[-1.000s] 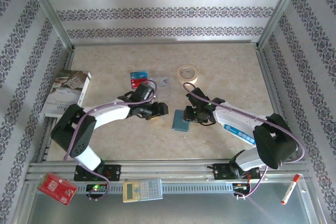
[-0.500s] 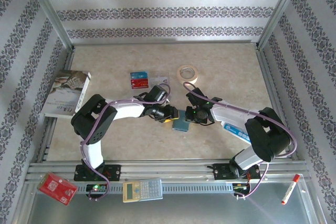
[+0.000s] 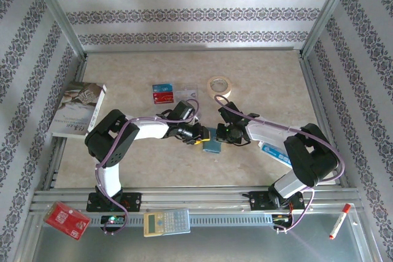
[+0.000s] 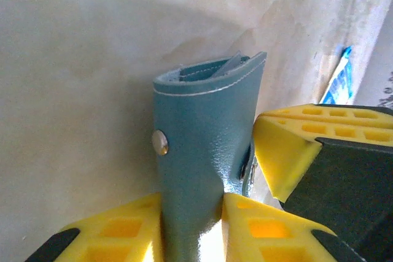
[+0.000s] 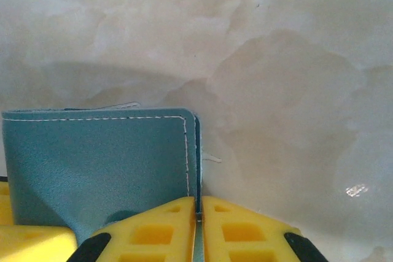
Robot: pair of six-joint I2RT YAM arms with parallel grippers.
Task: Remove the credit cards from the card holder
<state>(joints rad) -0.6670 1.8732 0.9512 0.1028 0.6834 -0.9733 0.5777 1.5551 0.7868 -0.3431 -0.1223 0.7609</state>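
Two grips on holder (image 4: 202, 139): left pincer (image 4: 191, 216), right pincer (image 5: 196, 213) both clamped. Tight pinch may trap cards (image 4: 228, 64); holder may slip.

the card holder (image 4: 202, 151) is cut off by the left wrist view's edge, and its credit cards (image 4: 228, 65) are hidden inside but for a sliver.

Teal card holder (image 3: 212, 145) folded, mid-table, card edge peeking out; blue, red credit cards (image 3: 164, 93) flat behind.
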